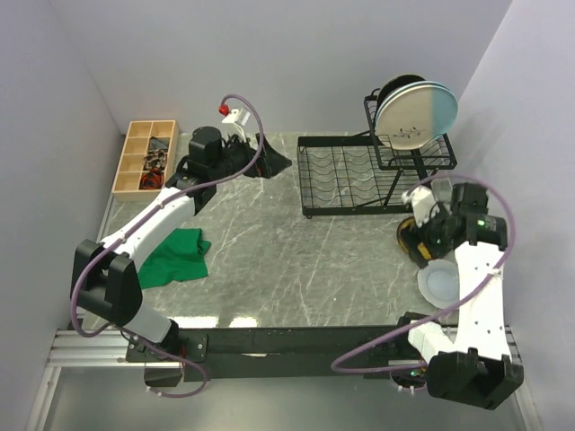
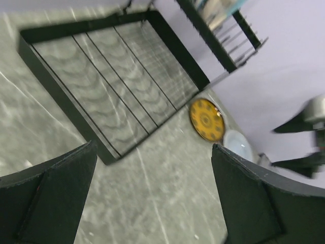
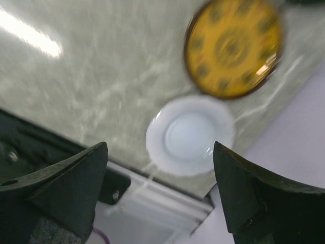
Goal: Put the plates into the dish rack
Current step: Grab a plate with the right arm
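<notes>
Top view, far left: wooden compartment box (image 1: 148, 157) at the 10 o'clock corner of the table (image 1: 269, 260); green cloth (image 1: 177, 254) crumpled at 8 o'clock beside the left arm (image 1: 153, 220). Next, the left gripper (image 2: 155, 203) pointed toward 12 o'clock, just left of the dish rack (image 1: 346, 175), fingers spread, nothing between them. The rack sat at 1 o'clock. Its raised basket (image 1: 413, 153) at the right end held upright plates: a cream-and-blue plate (image 1: 418, 112) in front, the rim of a black plate (image 1: 395, 90) behind; the full count could not be told. At 4 o'clock, near the table edge, the yellow patterned plate (image 3: 232, 48) lay flat, with the pale white plate (image 3: 190, 134) just beside it toward 5 o'clock. Over those 2 hung the right gripper (image 3: 160, 195), fingers parted, gripping nothing.
</notes>
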Robot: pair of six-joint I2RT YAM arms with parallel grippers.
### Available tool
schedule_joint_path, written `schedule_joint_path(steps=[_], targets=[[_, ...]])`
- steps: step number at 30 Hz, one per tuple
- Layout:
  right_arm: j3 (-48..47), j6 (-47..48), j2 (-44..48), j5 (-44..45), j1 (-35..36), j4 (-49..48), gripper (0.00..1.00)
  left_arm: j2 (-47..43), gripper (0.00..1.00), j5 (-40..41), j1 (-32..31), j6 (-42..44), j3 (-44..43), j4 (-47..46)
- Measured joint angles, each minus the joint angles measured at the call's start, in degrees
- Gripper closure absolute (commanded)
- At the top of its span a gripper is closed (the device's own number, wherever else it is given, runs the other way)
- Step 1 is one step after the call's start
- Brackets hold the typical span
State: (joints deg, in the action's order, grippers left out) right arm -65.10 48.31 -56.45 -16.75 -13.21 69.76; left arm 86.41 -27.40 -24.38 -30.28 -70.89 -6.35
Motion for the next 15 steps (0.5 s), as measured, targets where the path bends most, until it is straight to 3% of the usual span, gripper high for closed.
schedule_joint_path(steps=[7,15], targets=[[16.35,3.41,3.69,10.47,-0.24,-0.35,0.16,0.66,0.01,-2.78,-1.79,-5.22,1.25,2.27],[23.67,0.26,1.75,14.56,-0.28,-5.11,0.18,1.75,0.01,-2.38,-6.62,-8.59,1.25,7.91]])
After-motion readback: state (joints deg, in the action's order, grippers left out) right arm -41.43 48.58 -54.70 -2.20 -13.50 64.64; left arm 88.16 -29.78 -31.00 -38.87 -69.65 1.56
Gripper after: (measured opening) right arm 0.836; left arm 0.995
